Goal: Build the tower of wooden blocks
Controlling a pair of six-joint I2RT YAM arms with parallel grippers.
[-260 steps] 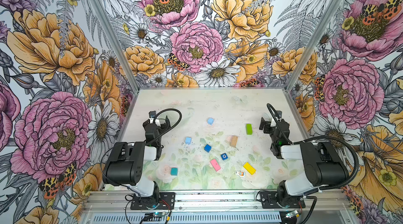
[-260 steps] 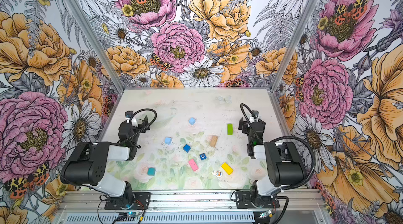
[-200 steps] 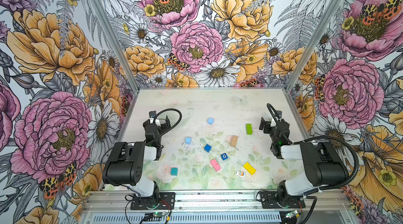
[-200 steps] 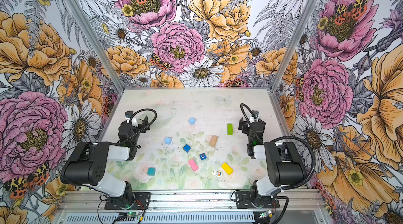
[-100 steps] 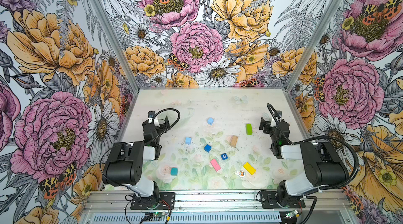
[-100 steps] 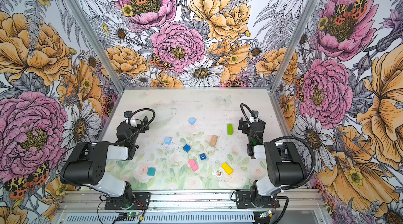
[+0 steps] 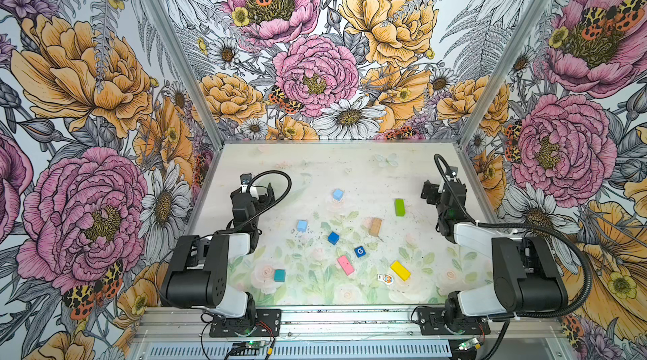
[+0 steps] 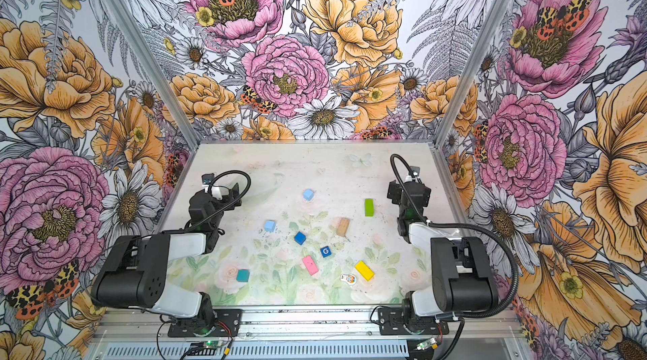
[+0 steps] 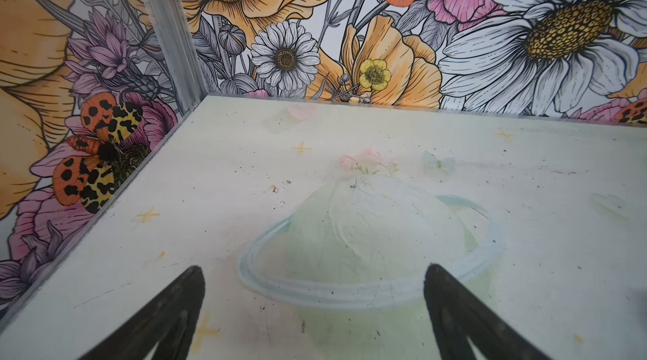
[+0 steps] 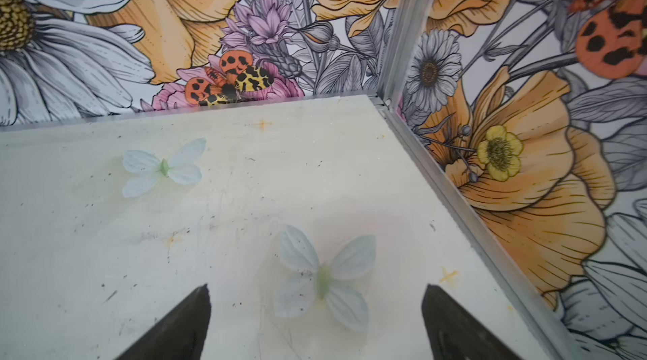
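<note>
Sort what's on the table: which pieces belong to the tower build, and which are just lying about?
For the job: far light blue wooden cube, nearer light blue cube, dark blue cube, blue G cube, teal cube, green oblong block, plain-wood oblong, pink oblong, yellow oblong.
Lying about: flat white-and-orange cartoon figure piece.

Both arms sit folded up at the near corners of the worktop (image 7: pixel 350 169), left arm (image 7: pixel 206 270) by the left edge and right arm (image 7: pixel 518 270) by the right edge, forearms stretched out toward the far edge. The left gripper (image 9: pixel 313 270) is spread wide, nothing between its black fingers (image 9: pixel 182 298), hanging low over bare surface. Same deal with the right gripper (image 10: pixel 315 290): fingers (image 10: pixel 451 316) wide apart, nothing held, aimed at the far right corner.
</note>
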